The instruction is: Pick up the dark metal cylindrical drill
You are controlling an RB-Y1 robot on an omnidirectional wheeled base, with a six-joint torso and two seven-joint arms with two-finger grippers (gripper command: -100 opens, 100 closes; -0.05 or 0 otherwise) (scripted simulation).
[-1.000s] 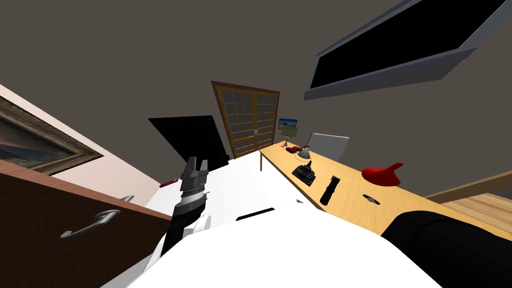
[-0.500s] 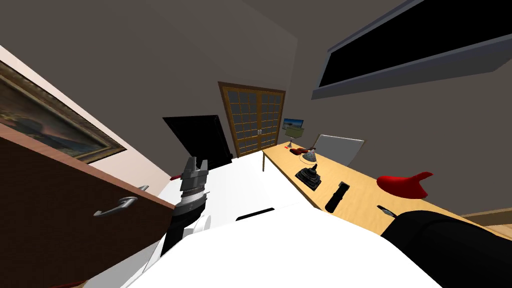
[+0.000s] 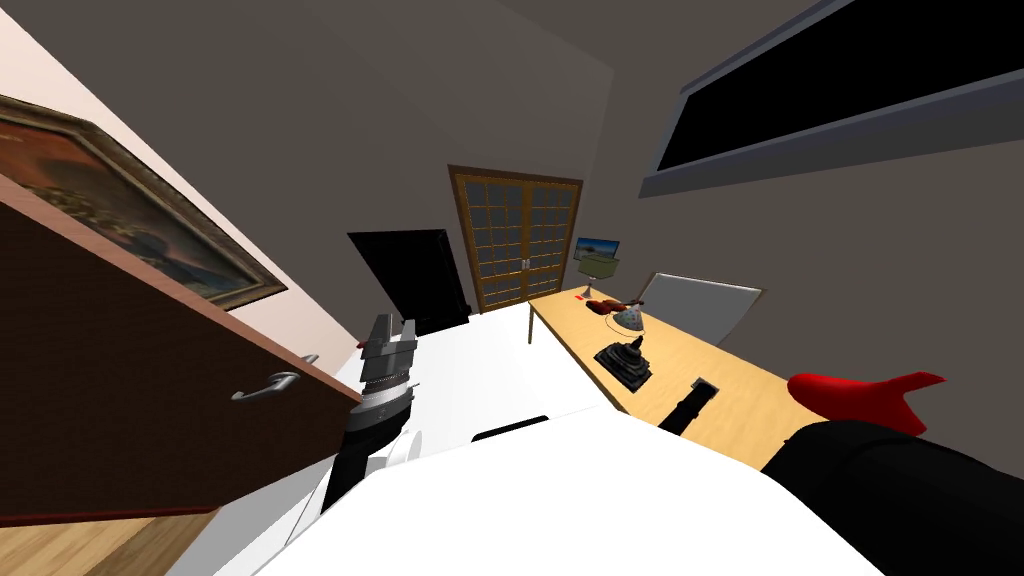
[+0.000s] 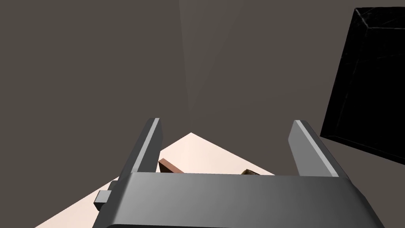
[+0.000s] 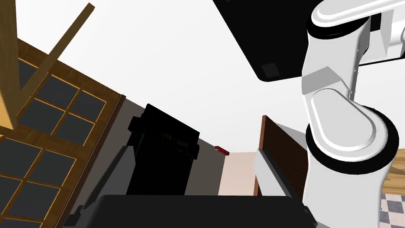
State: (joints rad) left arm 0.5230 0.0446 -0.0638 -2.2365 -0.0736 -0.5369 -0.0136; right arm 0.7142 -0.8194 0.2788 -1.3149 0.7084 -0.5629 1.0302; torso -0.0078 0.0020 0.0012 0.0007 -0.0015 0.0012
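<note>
- Left jaws stand wide apart and empty, raised in front of me, with nothing yet in reach.
- Right jaws are likewise spread and grip nothing.
- The drill (image 3: 688, 405), a dark cylinder, lies flat on the wooden bench (image 3: 750, 392), well off to the right of the left jaws. I judge that closing in comes first.
- Farther along the bench sits a black stepped block (image 3: 625, 362).

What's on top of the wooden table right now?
The dark drill lies on the table, with a black stepped block, a grey cone and a red shape, partly covered. The table's near end is hidden.
</note>
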